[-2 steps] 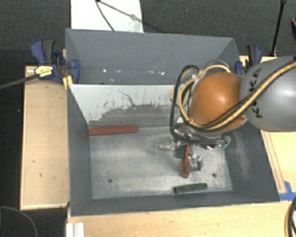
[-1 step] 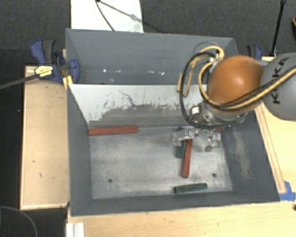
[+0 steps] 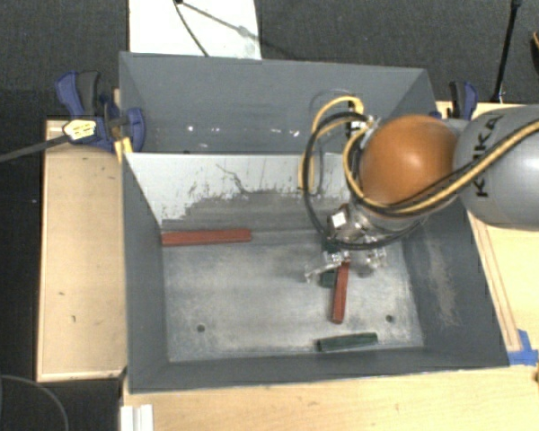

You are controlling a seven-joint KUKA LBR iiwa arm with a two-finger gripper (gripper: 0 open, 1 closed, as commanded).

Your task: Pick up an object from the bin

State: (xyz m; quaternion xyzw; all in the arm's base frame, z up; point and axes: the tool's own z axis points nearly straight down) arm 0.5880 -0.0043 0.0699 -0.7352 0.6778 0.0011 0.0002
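- Where your gripper [image 3: 343,263] hangs right of centre: upper end of red-brown stick [image 3: 340,300] beneath it; grip state, you cannot tell.
- Lower centre: dark green stick [image 3: 347,340].
- Left: red-brown bar [image 3: 207,236].

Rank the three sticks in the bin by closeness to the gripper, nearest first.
1. Short red-brown stick, its upper end at the gripper, middle right.
2. Dark green stick, by the front wall.
3. Long red-brown stick, back left.
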